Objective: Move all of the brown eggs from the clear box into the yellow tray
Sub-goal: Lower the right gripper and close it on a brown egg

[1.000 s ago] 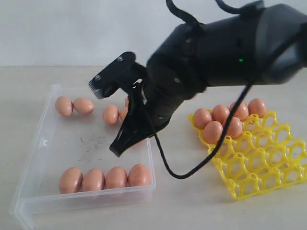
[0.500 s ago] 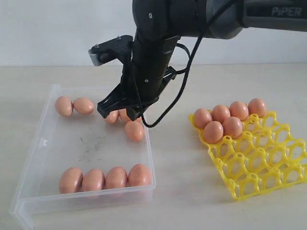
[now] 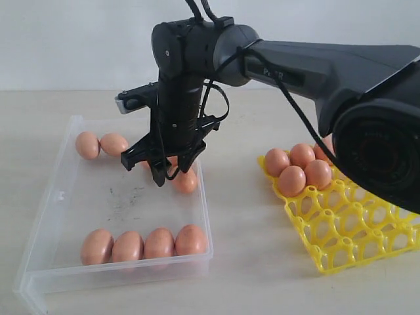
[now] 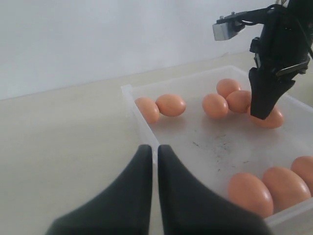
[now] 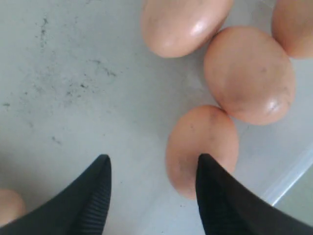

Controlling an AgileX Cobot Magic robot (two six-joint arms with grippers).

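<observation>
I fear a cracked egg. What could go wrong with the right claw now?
1. The open right claw is not centred: one finger sits over the nearest egg, so descending may press or roll it.
2. That egg touches a neighbour and lies close to the wall of the clear box, leaving the finger little room.

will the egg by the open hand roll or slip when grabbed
Likely rolls: the egg is a smooth oval, loose in the flat-floored clear box. May slip, since the right hand is not centred on it.
</observation>
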